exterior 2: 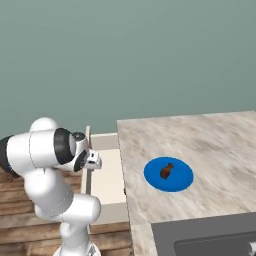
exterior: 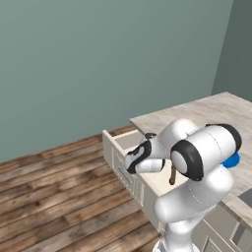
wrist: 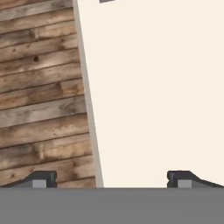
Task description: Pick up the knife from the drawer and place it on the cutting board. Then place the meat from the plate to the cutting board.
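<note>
The drawer (exterior: pixel 129 147) stands pulled out from under the table (exterior 2: pixel 215 145), over the wooden floor (wrist: pixel 41 92). The end effector (wrist: pixel 111 178) hangs above the drawer's pale inside with its tips spread wide, grasping nothing. A brown handle, probably the knife (exterior: pixel 173 175), lies in the drawer, half hidden by the arm. The meat (exterior 2: pixel 166 171) sits on the blue plate (exterior 2: pixel 180 182) on the table.
</note>
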### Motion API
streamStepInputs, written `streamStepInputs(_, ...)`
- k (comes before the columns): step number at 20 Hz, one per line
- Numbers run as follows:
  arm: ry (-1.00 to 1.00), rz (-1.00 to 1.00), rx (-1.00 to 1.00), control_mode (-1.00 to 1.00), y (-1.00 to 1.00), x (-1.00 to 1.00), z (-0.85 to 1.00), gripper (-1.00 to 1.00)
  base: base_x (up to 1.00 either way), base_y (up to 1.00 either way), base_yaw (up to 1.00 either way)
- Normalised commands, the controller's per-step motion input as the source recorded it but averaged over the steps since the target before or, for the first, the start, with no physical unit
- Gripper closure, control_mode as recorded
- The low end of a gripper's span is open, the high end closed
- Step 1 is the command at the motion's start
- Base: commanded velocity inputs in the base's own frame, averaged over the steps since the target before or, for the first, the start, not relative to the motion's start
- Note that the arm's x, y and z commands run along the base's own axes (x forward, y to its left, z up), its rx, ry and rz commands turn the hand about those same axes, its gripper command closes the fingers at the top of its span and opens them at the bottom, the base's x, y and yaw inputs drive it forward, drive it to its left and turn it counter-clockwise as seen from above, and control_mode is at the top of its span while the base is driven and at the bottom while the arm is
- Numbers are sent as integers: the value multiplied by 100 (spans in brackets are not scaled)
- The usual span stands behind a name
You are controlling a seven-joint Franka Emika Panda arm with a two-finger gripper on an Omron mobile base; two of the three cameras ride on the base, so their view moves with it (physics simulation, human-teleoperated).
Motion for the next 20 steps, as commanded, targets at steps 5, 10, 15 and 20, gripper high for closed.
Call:
streamStepInputs(5, 1, 0, 0, -100, 0, 13, -28, -100, 0, 0, 0)
streamStepInputs(10, 0, 0, 0, -100, 10, 1, -29, -100, 0, 0, 0)
streamStepInputs(15, 0, 0, 0, -100, 53, -1, -22, -100, 0, 0, 0)
streamStepInputs(20, 3, 1, 0, -100, 88, -10, -16, -100, 0, 0, 0)
